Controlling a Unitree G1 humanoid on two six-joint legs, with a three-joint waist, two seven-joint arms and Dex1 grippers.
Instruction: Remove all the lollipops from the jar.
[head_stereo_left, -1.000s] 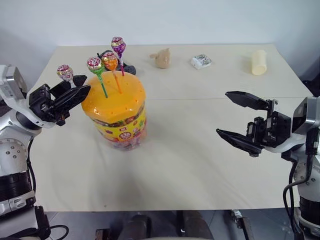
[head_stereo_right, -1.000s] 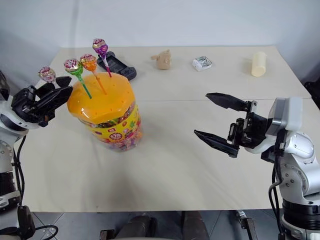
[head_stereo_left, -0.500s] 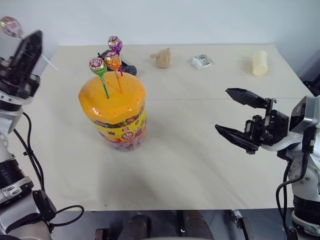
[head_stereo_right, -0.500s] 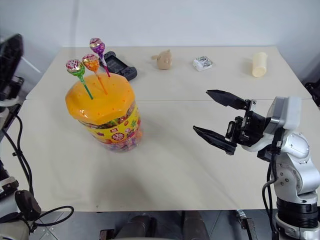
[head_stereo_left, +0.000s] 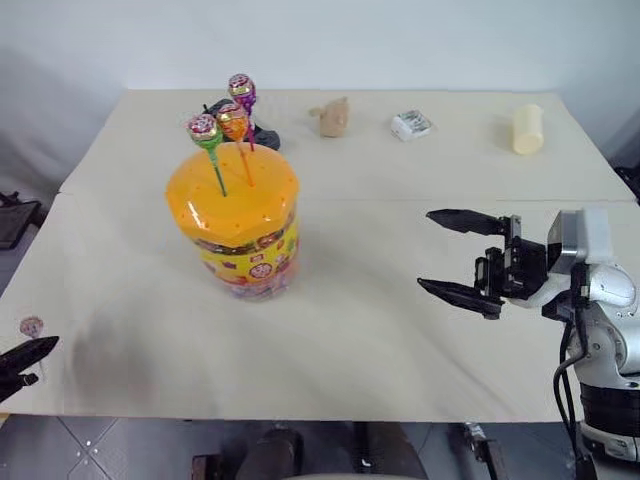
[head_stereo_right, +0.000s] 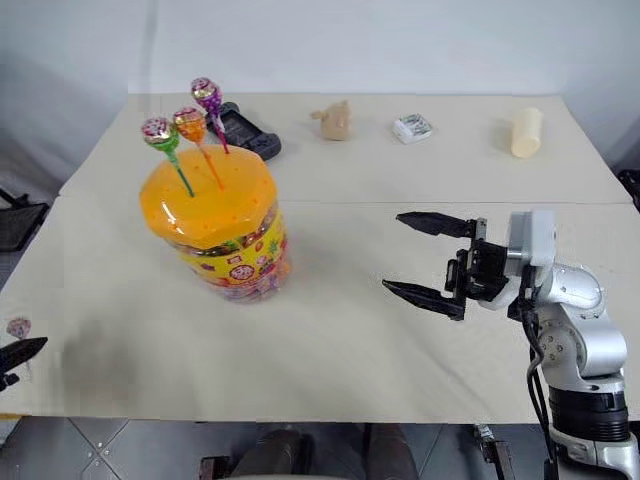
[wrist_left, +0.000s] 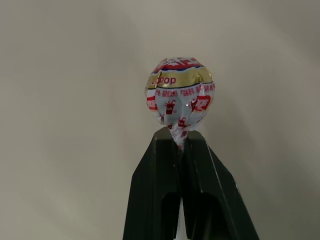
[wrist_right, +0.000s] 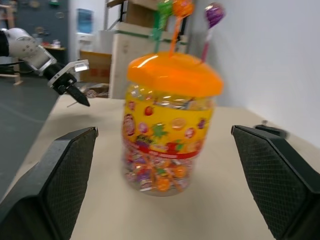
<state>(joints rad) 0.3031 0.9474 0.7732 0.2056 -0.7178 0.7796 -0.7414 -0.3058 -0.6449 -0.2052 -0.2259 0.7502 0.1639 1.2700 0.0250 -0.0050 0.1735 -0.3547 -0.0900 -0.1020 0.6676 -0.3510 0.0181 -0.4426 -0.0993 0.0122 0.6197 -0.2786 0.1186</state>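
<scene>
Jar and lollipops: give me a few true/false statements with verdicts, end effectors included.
1. Three lollipops stand in the jar lid. True.
2. The left end effector is shut on a lollipop. True.
3. The right end effector grips the jar. False: it is open, apart from the jar.
4. The jar lies tipped over on the table. False: it stands upright.
5. The jar's lid is off. False: the orange lid is on.

The lollipop (wrist_left: 180, 95) at the middle of the left wrist view has a gold band reading "pop"; its smaller red print is unreadable.
</scene>
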